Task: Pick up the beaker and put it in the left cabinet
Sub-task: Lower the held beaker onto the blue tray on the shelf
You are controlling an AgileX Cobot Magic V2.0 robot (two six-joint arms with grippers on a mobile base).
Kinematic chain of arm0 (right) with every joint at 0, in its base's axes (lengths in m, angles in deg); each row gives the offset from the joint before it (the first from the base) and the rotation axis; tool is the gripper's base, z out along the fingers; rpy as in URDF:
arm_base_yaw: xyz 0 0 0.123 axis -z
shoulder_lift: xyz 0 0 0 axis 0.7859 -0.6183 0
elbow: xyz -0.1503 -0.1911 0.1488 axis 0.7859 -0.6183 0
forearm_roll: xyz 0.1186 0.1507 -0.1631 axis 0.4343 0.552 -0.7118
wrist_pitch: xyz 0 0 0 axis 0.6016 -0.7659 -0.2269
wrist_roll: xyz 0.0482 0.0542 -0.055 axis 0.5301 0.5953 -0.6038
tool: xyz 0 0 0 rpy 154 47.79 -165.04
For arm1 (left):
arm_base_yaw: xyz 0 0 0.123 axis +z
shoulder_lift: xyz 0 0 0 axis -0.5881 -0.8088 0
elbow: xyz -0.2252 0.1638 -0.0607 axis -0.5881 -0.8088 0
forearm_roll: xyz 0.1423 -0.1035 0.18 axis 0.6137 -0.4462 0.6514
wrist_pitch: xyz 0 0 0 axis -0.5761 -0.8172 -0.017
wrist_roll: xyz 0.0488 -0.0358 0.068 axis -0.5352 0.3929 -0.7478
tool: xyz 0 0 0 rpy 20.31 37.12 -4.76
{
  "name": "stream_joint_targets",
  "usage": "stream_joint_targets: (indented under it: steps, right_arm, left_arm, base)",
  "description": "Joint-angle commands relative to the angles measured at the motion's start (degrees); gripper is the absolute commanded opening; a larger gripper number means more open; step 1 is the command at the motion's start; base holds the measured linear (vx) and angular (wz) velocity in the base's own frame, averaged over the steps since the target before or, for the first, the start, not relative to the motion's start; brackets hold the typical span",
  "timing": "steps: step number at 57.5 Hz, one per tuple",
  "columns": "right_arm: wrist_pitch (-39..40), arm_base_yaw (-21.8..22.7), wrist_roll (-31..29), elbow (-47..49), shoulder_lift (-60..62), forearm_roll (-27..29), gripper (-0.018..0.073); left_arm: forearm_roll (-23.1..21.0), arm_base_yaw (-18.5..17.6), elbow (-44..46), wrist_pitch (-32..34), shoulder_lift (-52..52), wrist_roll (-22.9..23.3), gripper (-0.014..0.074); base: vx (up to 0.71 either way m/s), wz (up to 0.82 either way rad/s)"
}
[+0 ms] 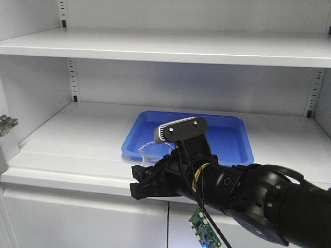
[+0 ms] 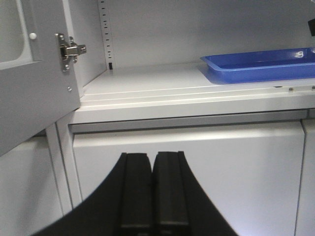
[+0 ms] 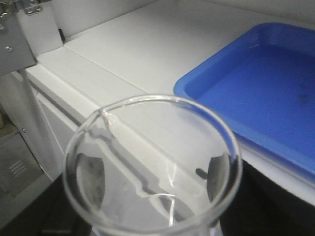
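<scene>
As right gripper (image 1: 142, 182) is clamping the beaker (image 3: 152, 164) at lower centre, pickup looks done; placing in left cabinet (image 1: 77, 134) is awaiting.

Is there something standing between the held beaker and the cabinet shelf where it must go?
Only the blue tray, lying on the shelf of the left cabinet just beyond the beaker. The shelf to its left is bare.
</scene>
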Motion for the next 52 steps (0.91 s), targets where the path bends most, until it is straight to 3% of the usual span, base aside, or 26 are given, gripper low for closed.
stream_joint_targets:
  steps: [1,52]
  right_arm:
    - [3.9,0.0,0.0,2.0,2.6,-0.1,-0.0008]
    - [5.9,0.0,0.0,2.0,2.6,-0.1,-0.0008]
  left_arm:
    - [-0.4,0.0,-0.9,4.8,1.1,0.2,0.0001]
    - [-0.4,0.0,-0.9,4.8,1.1,0.2,0.0001]
  base:
    - [0.22,-0.12]
    - [0.14,-0.08]
